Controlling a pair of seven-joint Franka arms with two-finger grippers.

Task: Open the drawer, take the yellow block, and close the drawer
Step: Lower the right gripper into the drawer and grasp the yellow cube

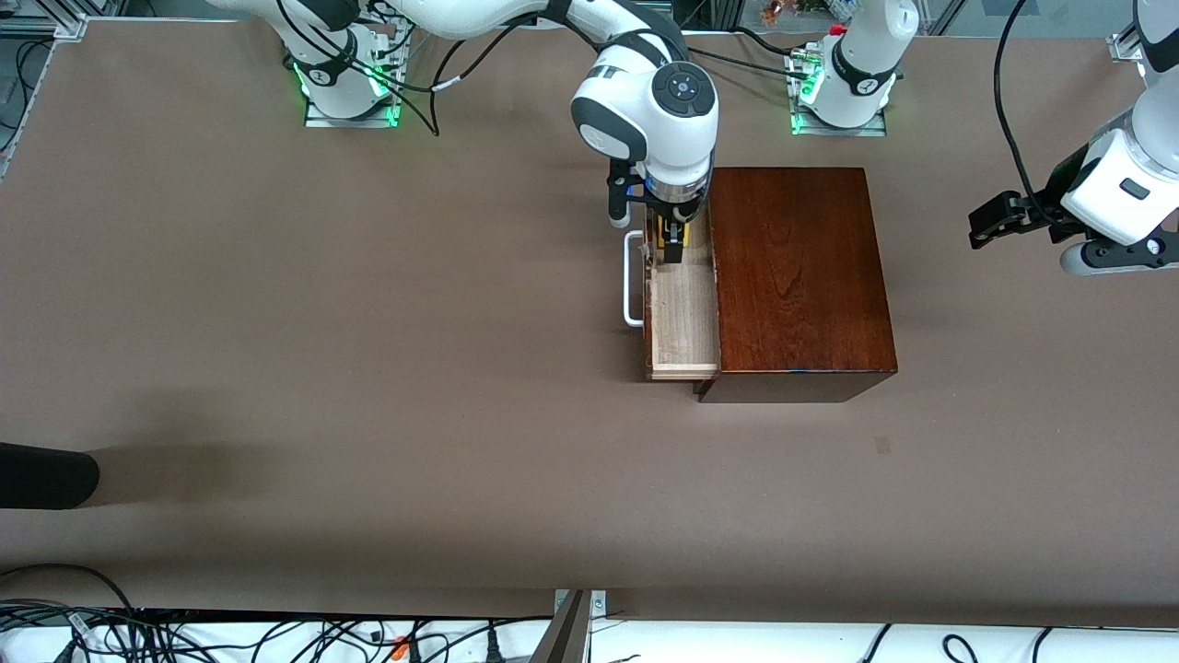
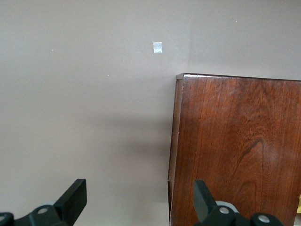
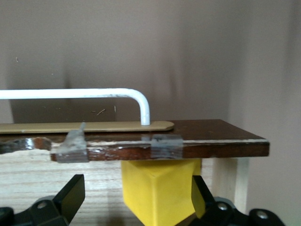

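Brown matting covers the surface (image 1: 368, 368), on which a dark reddish-brown wooden box (image 1: 797, 276) stands with its drawer (image 1: 683, 318) already pulled out toward the right arm's end, so opening is done while lifting the block out and closing remain. Inside the drawer, at the end farther from the front camera, the right tool (image 1: 672, 241) straddles the yellow block (image 3: 157, 190), its fingers set wide and seemingly not yet closed. Well clear of the box, the left tool (image 2: 136, 200) waits, spread open and holding nothing.
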